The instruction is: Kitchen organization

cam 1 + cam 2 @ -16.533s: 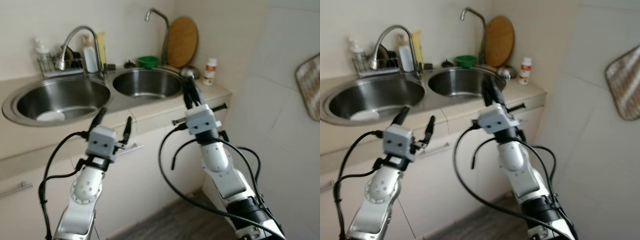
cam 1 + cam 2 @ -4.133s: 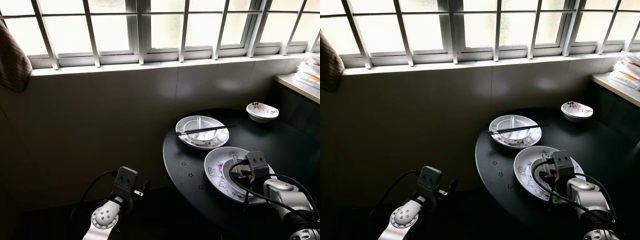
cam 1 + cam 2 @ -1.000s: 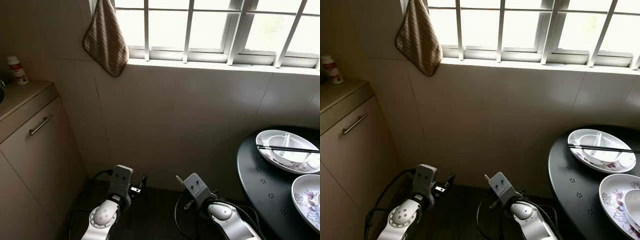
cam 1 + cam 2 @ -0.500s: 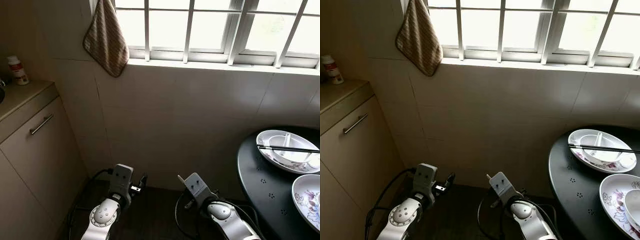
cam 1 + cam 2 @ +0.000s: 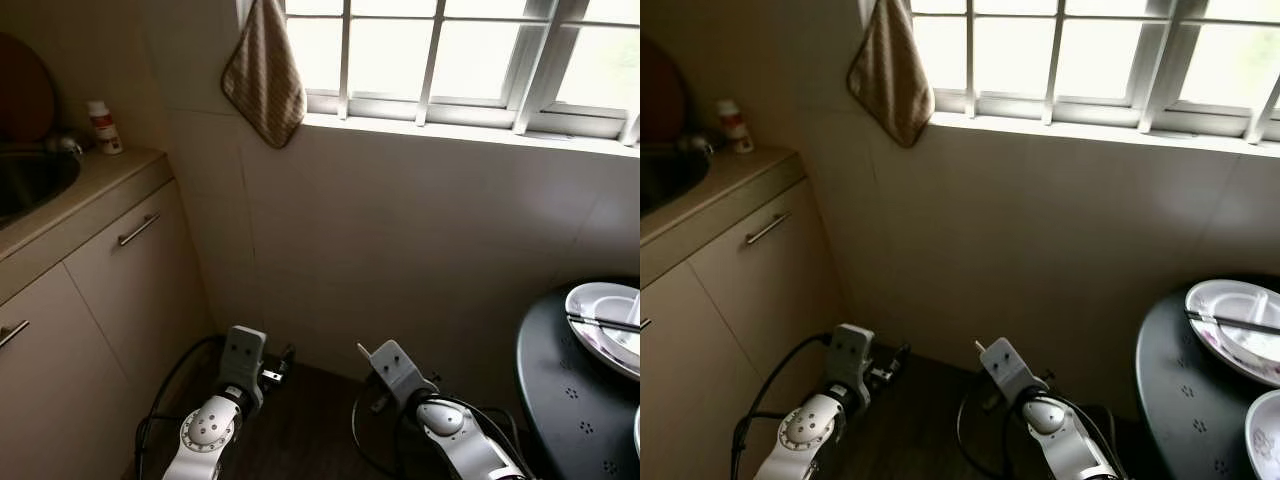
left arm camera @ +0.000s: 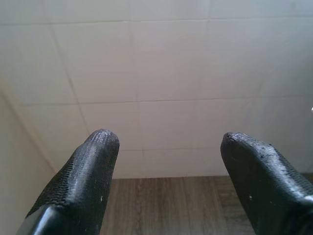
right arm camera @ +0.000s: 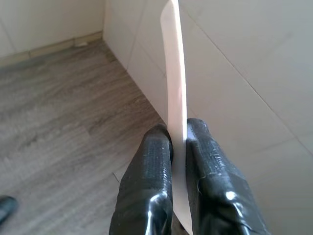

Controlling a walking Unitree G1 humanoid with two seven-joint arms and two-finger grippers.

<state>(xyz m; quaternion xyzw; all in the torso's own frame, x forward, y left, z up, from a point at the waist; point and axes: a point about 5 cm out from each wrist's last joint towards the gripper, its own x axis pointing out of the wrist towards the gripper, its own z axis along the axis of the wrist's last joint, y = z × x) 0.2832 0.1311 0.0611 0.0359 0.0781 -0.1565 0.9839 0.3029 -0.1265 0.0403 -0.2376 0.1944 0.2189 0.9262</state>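
Our left hand [image 6: 166, 161] hangs low with fingers spread, nothing in it. Our right hand [image 7: 178, 147] pinches a thin white spoon [image 7: 175, 83] by its handle, edge-on. It's probably light, stiff, slick and chippable, so gripping the handle seems right.

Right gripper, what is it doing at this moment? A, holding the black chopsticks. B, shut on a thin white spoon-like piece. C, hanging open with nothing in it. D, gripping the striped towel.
B: in the right wrist view the right gripper has both black fingers pressed against a thin white piece, seen edge-on, sticking out past the fingertips above the wooden floor.
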